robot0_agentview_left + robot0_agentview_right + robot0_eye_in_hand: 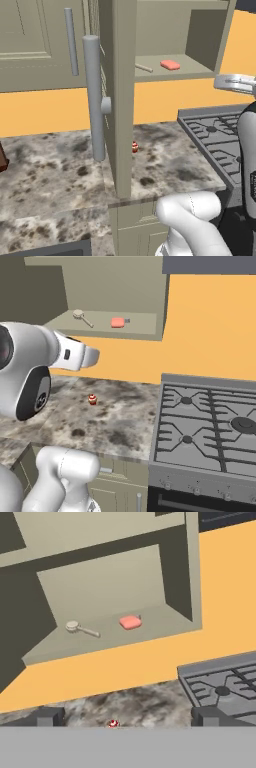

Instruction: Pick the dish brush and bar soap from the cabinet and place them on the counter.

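The cabinet (205,35) (100,286) (100,577) stands open above the counter (50,170) (115,421) (145,704). On its bottom shelf lies the dish brush (143,68) (84,319) (84,630), round head to the left. The pink bar soap (170,65) (117,322) (130,622) lies flat a little to its right. My gripper (127,719) is open and holds nothing. It hangs in front of the shelf, below it and well short of it, facing both things.
The open cabinet door (117,100) with its long grey handle (93,95) juts out over the counter. A small red-and-white round object (135,146) (92,399) (113,723) sits on the counter. The stove (215,140) (210,421) (225,682) lies to the right.
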### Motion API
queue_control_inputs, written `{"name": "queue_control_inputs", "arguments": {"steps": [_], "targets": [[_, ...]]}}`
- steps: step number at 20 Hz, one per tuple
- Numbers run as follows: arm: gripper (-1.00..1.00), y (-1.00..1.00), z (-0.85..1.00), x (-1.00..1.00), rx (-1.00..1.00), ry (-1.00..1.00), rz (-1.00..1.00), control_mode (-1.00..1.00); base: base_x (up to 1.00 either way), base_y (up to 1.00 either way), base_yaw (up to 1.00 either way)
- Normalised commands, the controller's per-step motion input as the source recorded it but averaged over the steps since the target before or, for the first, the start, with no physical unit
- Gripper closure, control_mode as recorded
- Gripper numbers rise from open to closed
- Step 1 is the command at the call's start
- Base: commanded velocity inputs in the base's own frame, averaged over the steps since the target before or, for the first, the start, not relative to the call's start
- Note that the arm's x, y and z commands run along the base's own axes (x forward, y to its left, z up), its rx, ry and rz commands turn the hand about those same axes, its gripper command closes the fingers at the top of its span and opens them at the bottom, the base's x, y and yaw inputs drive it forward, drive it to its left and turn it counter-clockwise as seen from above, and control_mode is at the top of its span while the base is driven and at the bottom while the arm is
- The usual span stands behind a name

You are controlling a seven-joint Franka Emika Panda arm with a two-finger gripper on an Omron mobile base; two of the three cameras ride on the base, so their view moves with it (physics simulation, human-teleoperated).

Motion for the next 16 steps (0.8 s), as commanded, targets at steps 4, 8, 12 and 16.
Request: {"name": "queue_control_inputs", "arguments": {"steps": [4,8,12,16], "targets": [[-1.0,0.01,0.0,0.22,0.0,-0.06,0.0,-1.0,0.0,0.0,0.0],[-1.0,0.06,0.09,0.22,0.0,-0.01,0.0,-1.0,0.0,0.0,0.0],[-1.0,0.06,0.15,0.17,-0.02,0.0,0.0,-1.0,0.0,0.0,0.0],[-1.0,0.16,0.05,0.24,-0.02,0.0,0.0,-1.0,0.0,0.0,0.0]]}}
